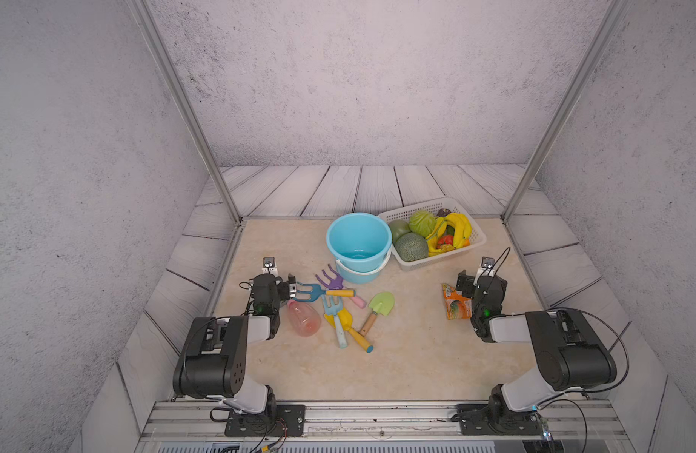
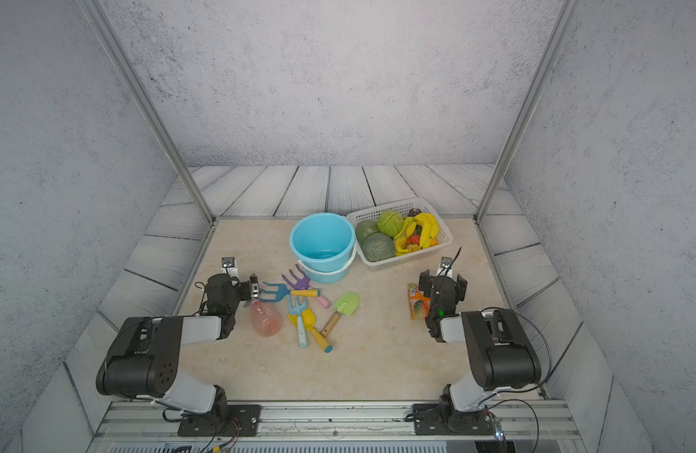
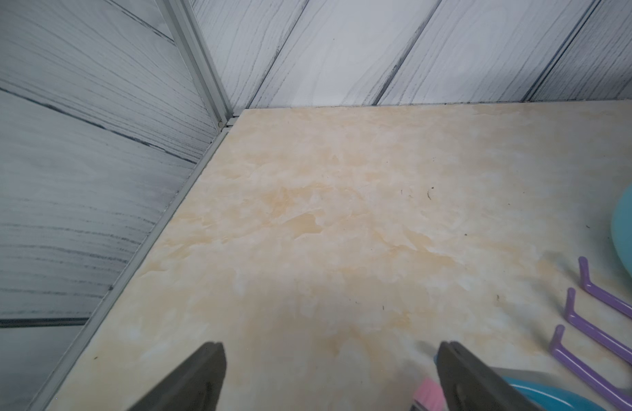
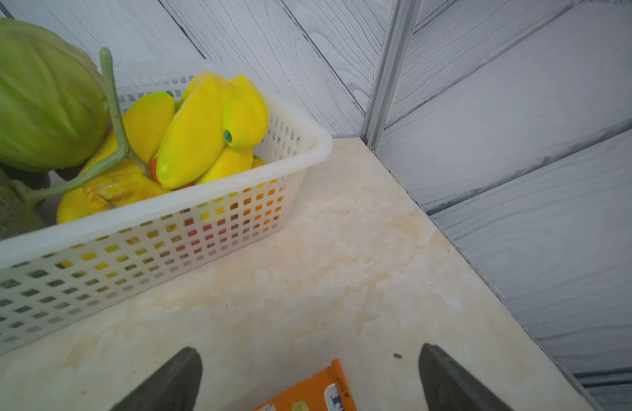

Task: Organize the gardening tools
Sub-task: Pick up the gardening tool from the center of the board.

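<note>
The gardening tools lie in a loose heap mid-table: a purple rake [image 1: 330,279], a teal fork [image 1: 313,292], a light-blue fork [image 1: 333,312], a yellow trowel [image 1: 344,319] and a green shovel [image 1: 382,304]. Beside them a pink spray bottle [image 1: 304,318] lies on its side. My left gripper [image 1: 273,280] stands open just left of the teal fork's tines, with bare table between its fingers [image 3: 200,373]. The rake [image 3: 599,341] shows in the left wrist view. My right gripper [image 1: 480,281] is open over the far end of the orange packet [image 4: 314,391], holding nothing.
A light-blue bucket [image 1: 358,239] stands behind the tools, next to a white basket [image 1: 424,207] of fruit and vegetables at the back right. The orange packet [image 1: 456,306] lies flat at the right. Wall panels and metal posts close in the table's sides.
</note>
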Robot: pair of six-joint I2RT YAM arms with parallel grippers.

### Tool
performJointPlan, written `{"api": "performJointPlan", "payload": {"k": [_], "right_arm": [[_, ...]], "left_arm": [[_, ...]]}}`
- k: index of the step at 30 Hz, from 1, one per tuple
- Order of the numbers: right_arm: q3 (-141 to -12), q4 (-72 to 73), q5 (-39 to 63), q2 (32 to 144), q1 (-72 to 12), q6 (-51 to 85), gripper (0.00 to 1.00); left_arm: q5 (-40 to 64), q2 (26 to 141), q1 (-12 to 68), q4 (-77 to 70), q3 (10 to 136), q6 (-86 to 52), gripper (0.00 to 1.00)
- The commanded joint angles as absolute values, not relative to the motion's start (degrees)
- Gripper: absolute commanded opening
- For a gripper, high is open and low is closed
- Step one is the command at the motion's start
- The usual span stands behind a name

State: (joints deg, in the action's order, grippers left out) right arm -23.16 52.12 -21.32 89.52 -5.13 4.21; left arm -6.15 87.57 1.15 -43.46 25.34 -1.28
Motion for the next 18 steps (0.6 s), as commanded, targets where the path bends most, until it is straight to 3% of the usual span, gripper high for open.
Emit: {"api": "performJointPlan", "payload": {"k": [1,18], "right_arm": [[-22.94,52.82,-20.81,90.43,-4.86,3.79,0.99],[-23.03,52.65,-20.70,90.47,-4.76,3.92,0.99]], "left_arm": [[-5.83,87.67,1.32,-43.19,26.46,-0.78,0.99],[-3.87,87.71,0.24,-42.12,27.07,-1.49,0.99]]}}
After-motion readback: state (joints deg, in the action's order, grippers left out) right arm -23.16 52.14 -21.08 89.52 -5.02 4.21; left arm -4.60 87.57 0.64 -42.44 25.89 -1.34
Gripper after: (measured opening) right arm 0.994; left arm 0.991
